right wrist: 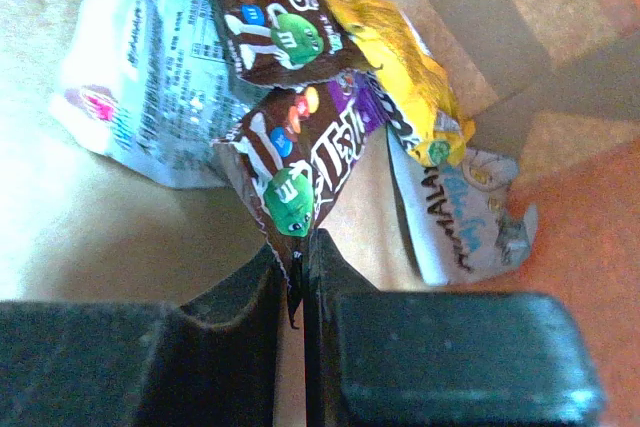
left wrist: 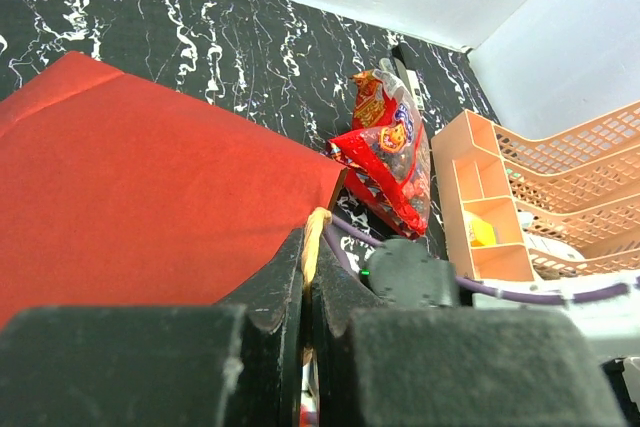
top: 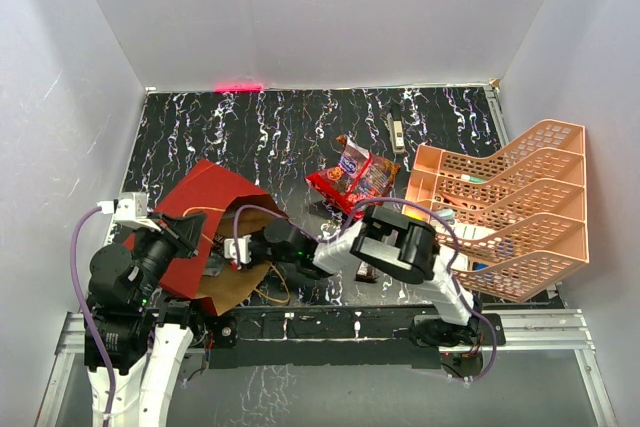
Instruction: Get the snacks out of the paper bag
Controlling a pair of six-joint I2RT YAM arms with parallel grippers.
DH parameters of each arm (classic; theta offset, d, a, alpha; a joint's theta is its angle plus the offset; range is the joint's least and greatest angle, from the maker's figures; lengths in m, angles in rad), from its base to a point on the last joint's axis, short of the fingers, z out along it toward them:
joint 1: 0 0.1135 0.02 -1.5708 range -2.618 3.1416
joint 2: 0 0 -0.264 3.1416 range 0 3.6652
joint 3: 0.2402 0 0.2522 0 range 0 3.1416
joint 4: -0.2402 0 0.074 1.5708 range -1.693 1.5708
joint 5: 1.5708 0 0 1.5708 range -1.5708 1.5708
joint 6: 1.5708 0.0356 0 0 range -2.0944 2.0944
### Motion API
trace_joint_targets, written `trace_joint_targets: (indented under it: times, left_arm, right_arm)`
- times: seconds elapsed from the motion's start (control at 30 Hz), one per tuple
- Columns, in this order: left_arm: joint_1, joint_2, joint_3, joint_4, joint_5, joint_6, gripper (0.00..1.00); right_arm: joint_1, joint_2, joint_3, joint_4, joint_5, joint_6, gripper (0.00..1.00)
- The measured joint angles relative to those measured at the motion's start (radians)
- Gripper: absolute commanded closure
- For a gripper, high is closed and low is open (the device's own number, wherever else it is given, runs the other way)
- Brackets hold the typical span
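The red paper bag (top: 205, 209) lies on its side at the left, mouth toward the arms. My left gripper (left wrist: 308, 247) is shut on its tan cord handle (left wrist: 316, 232), beside the bag's red wall (left wrist: 140, 177). My right gripper (right wrist: 300, 267) is inside the bag, on the kraft lining (right wrist: 120, 237), shut on the lower corner of a brown candy packet (right wrist: 300, 172). Above it lie a second brown packet (right wrist: 270, 17) and a yellow packet (right wrist: 400, 77). A red chip bag lies on the table outside the bag; it also shows in the left wrist view (left wrist: 392, 152).
A peach lattice tiered tray (top: 520, 207) stands at the right. A slim pen-like tool (top: 396, 129) lies near the back wall. Two white-and-blue printed packs (right wrist: 150, 77) (right wrist: 460, 222) lie in the bag beside the candy. White walls close the table's back and sides.
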Motion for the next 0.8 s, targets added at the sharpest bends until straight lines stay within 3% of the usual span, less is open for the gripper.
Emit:
trace_joint_targets:
  times: [0.37, 0.57, 0.67, 0.8]
  left_arm:
    - [0.018, 0.000, 0.000, 0.000, -0.003, 0.000, 1.00]
    - [0.020, -0.014, -0.002, 0.000, -0.005, 0.000, 1.00]
    - [0.020, -0.023, -0.003, 0.000, -0.007, -0.001, 1.00]
    - [0.020, -0.031, -0.004, 0.000, -0.012, -0.001, 1.00]
  right_arm:
    - [-0.002, -0.407, -0.364, 0.070, -0.010, 0.349, 0.93]
    - [-0.003, -0.612, -0.512, 0.029, 0.000, 0.557, 0.93]
    - [-0.004, -0.754, -0.592, -0.047, -0.004, 0.627, 0.93]
    - [-0.004, -0.985, -0.613, -0.283, 0.013, 0.706, 0.93]
